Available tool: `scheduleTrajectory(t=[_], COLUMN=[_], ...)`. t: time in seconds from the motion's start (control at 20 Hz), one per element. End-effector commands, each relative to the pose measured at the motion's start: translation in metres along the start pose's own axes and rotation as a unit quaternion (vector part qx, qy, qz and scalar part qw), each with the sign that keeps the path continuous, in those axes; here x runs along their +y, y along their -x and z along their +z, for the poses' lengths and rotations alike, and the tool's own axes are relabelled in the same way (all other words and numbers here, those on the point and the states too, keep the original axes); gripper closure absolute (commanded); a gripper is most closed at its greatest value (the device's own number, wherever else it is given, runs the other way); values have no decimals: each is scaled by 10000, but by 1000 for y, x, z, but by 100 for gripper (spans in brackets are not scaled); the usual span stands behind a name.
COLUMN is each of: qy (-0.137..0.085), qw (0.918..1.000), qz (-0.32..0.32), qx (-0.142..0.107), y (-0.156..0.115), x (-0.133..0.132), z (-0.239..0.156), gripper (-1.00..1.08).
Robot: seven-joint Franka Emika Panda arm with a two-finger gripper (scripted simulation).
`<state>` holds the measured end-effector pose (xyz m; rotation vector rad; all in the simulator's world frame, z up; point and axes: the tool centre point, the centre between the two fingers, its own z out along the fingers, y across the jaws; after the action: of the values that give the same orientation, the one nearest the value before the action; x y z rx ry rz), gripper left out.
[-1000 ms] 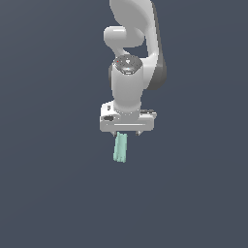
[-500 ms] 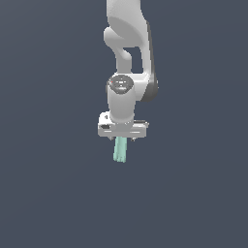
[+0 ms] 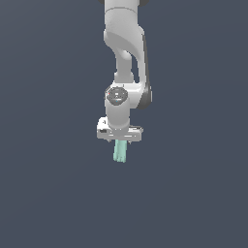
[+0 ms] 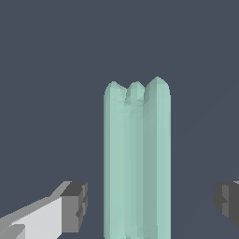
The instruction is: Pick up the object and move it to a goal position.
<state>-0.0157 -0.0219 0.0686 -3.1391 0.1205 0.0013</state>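
Note:
The object is a pale teal-green grooved bar (image 3: 120, 152). In the exterior view it shows just below the white hand, which hides its upper end. In the wrist view the bar (image 4: 137, 158) runs lengthwise between the two dark fingertips. My gripper (image 3: 119, 139) is open. One fingertip (image 4: 77, 206) and the other (image 4: 227, 201) stand on either side of the bar, with a gap on each side and no contact. In the wrist view the gripper's (image 4: 152, 203) midpoint falls over the bar.
The white-grey arm (image 3: 125, 58) comes down from the top of the exterior view. The surroundings are a plain dark grey-blue surface with no other objects in sight.
The hand has moved down in the exterior view, closer over the bar and covering more of it. The arm's upper links have shifted. The bar has stayed in place.

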Motion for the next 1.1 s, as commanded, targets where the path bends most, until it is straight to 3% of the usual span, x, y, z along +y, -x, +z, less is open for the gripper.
scheduleTrajectory(t=[0.0,0.9,0.95,1.05], qy=[0,1,1,1], qw=[10000,10000,10000,10000], qz=[0,10,10,10], qx=[0,4,4,4], y=[0,0,0,0], x=[0,1,1,1], z=[0,52,52,52], gripper=[-92,-92,108,108])
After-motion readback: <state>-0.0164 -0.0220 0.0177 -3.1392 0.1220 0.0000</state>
